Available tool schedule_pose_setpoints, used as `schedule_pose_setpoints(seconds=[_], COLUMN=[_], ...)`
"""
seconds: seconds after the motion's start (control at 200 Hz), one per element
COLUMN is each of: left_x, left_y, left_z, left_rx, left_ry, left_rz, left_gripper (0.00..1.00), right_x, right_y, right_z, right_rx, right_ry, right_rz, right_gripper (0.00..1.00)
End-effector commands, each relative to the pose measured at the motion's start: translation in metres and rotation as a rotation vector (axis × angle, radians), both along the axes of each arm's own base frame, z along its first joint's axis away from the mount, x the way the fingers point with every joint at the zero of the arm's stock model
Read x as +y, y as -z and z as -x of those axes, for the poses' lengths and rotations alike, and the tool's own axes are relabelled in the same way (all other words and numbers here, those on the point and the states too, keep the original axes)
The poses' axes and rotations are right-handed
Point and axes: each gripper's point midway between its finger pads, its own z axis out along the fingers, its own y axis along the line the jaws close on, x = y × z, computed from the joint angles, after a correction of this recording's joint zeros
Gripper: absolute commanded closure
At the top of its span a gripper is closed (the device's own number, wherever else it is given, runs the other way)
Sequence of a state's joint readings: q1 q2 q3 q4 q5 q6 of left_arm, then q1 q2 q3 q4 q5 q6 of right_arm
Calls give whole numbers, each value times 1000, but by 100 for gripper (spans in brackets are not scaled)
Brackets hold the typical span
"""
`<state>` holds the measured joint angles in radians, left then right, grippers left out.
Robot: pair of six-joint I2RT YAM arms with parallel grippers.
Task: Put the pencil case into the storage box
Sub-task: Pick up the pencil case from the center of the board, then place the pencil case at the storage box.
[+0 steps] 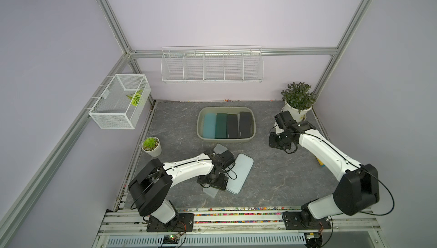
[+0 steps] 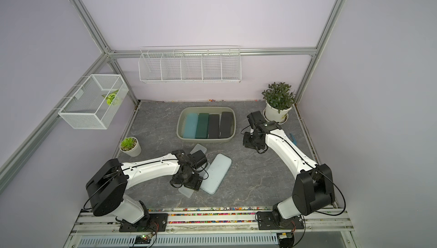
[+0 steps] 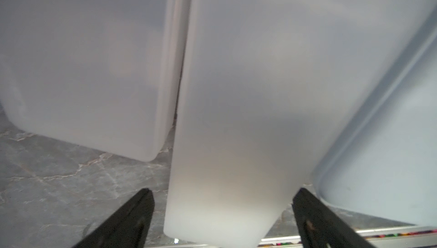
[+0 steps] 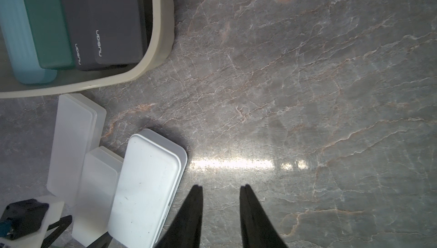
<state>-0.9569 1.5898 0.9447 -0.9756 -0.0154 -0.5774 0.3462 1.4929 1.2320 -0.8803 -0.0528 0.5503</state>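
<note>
The left gripper [image 3: 223,190] hangs low over the frosted pencil case [image 3: 236,116] near the front of the table [image 1: 272,176]. Its jaws are spread wide on either side of the case's near end and touch nothing, a stance that looks set for a pinch across the narrow width. The case is closely flanked by a second frosted case [image 3: 82,69] and a larger white case [image 3: 390,176], which likely explains the approach at its exposed end. Its long axis runs roughly front to back, the far end leaning slightly right, toward the storage box [image 1: 224,140], where four coloured cases [image 1: 221,126] lie side by side along the same line. The right gripper [image 4: 222,185], jaws partly apart and empty, hovers over bare table beside the box, clear of the work.
</note>
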Motion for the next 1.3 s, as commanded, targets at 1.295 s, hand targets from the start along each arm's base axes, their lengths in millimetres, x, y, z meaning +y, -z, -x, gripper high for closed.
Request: schedule_pose_setpoints(seconds=[1.295], left_x=[-58], left_y=[-151], left_z=[-147], left_rx=[-395], left_ry=[20], left_rz=[118], left_gripper=[42], right_x=[-3], right_y=[-4], right_z=[-2], right_rx=[-12], right_ry=[40], right_rz=[-10], right_gripper=[67])
